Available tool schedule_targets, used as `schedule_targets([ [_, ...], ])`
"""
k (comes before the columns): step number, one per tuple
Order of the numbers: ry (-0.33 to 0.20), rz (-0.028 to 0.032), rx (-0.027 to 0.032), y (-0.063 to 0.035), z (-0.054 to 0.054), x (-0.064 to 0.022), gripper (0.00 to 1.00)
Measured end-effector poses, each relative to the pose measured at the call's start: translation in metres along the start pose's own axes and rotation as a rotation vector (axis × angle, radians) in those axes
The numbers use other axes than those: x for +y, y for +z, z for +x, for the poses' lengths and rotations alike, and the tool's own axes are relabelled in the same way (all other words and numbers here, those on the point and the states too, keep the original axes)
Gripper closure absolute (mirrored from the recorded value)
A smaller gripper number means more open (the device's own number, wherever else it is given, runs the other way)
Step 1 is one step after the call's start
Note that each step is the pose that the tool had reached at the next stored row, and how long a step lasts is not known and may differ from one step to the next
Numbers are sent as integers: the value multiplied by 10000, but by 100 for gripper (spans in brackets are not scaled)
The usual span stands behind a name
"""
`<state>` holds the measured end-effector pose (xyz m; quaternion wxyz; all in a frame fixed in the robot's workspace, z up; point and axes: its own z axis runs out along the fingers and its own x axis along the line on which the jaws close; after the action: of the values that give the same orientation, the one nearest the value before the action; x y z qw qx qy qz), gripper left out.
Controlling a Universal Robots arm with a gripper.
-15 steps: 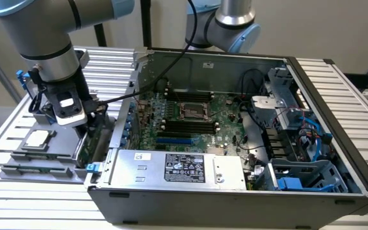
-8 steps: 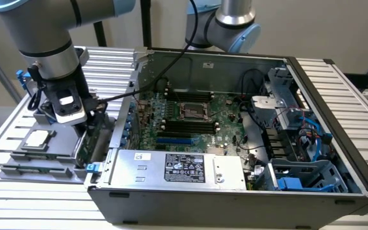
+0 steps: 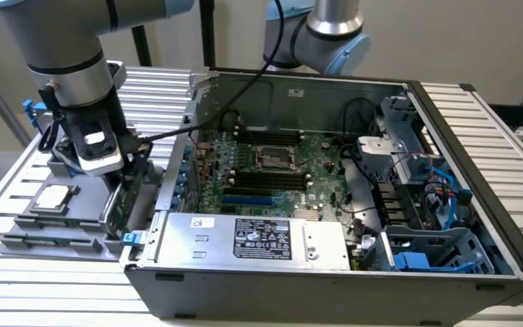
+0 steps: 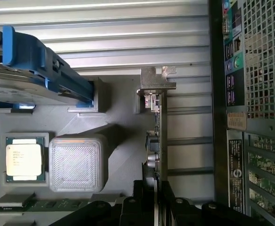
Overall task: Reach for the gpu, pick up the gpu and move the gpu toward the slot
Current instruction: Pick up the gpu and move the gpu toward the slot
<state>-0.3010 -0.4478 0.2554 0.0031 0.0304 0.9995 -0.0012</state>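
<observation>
The gpu [image 4: 159, 136] stands on edge in the grey parts holder [image 4: 123, 141], a thin green card with its silver end bracket [image 4: 157, 83] farthest from my wrist. My gripper [image 4: 157, 186] has one finger on each side of the card's near end and looks shut on it. In the exterior view the gripper [image 3: 114, 178] is low over the gpu [image 3: 127, 199] at the exterior view's left, just outside the open computer case [image 3: 334, 289]. The blue expansion slot [image 3: 248, 201] lies on the motherboard inside the case.
The holder also carries a silver hard drive with a blue frame [image 4: 38, 70], a square silver chip [image 4: 25, 157] and memory sticks [image 4: 38, 205]. The case's rear wall [image 4: 250, 94] rises close beside the card. A power supply [image 3: 252, 238] fills the case's near left part in the exterior view.
</observation>
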Motion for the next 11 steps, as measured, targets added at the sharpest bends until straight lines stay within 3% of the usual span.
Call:
schedule_targets([
  [6,0,2,43,-84,-12,1,73],
  [11,-1,3,73,-214,-20,1,73],
])
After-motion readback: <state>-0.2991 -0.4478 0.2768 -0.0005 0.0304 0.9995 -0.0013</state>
